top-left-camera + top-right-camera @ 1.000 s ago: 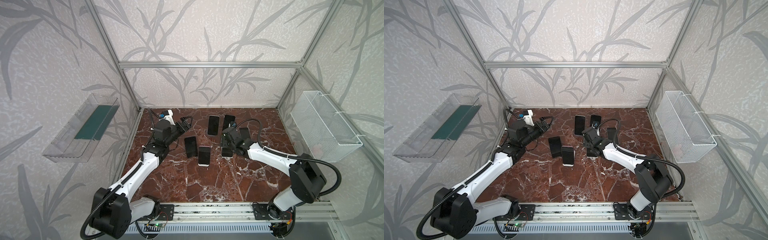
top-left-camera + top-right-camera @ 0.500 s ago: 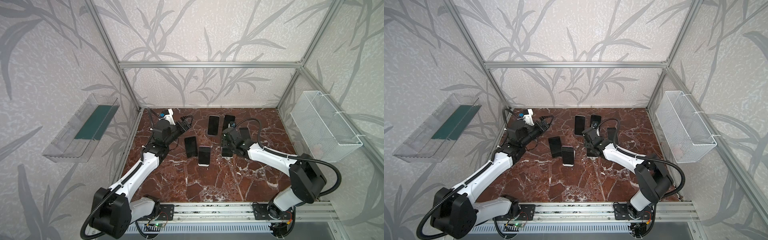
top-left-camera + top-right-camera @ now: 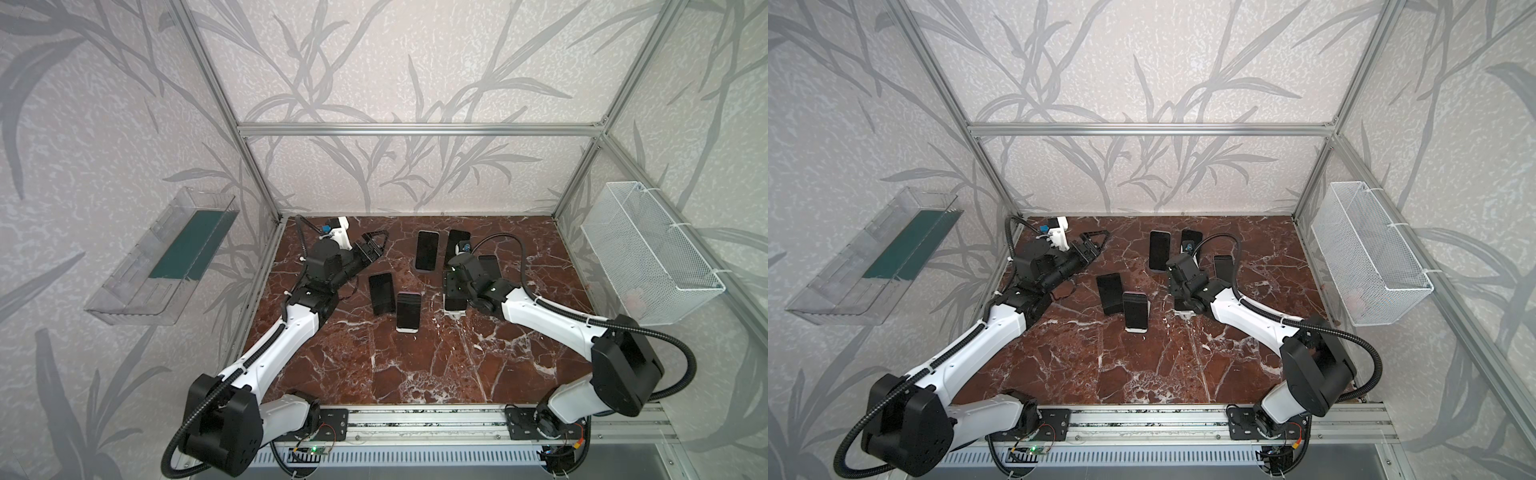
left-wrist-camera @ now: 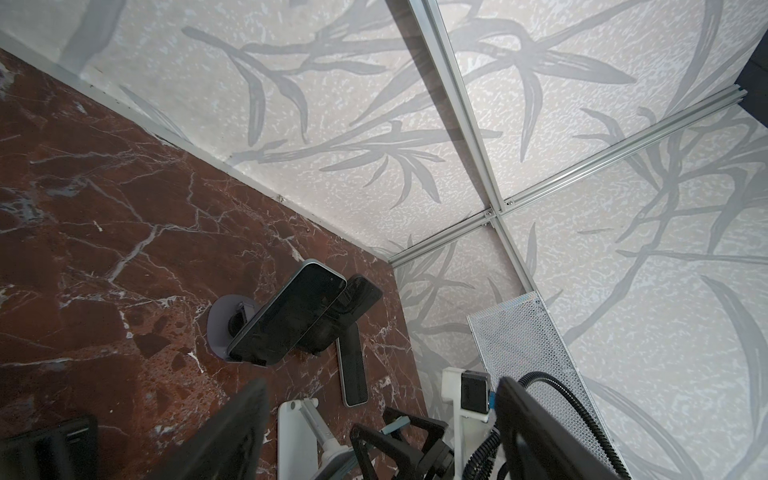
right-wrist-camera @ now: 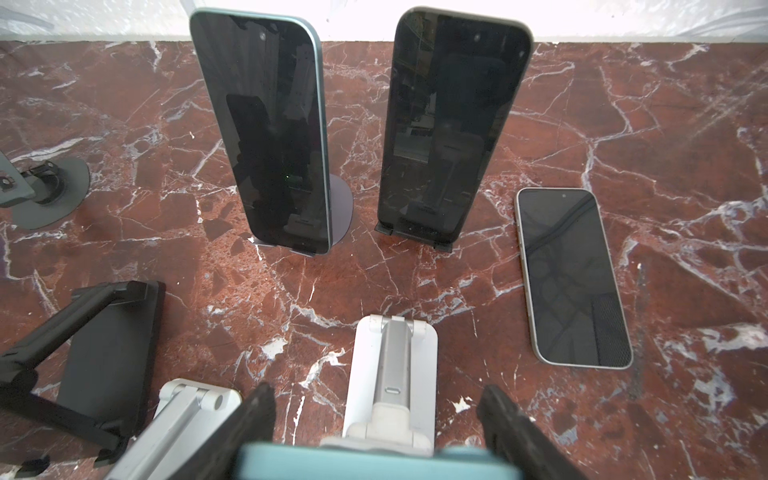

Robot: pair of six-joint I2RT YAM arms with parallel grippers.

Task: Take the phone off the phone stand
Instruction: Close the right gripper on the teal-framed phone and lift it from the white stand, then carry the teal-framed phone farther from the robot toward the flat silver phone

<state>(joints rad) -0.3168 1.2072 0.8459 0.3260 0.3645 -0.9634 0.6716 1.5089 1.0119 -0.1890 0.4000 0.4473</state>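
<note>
In the right wrist view a teal phone (image 5: 374, 461) rests on a white phone stand (image 5: 392, 365), and only the phone's top edge shows. My right gripper (image 5: 378, 390) is shut on this phone, one dark finger against each of its long sides. Both top views show that gripper (image 3: 454, 293) (image 3: 1185, 297) pointing down at the stand right of the middle. My left gripper (image 3: 374, 247) (image 4: 382, 432) hovers open above the back left of the floor with nothing between its fingers.
Two dark phones (image 5: 270, 137) (image 5: 449, 133) lean on stands near the back wall, and a third phone (image 5: 573, 278) lies flat beside them. Two more phones on stands (image 3: 381, 293) (image 3: 408, 311) are left of the right gripper. A wire basket (image 3: 648, 253) hangs on the right wall.
The right gripper's jaws have closed onto the sides of the teal phone. The left arm stays almost where it was, and the right arm has drawn back a little.
</note>
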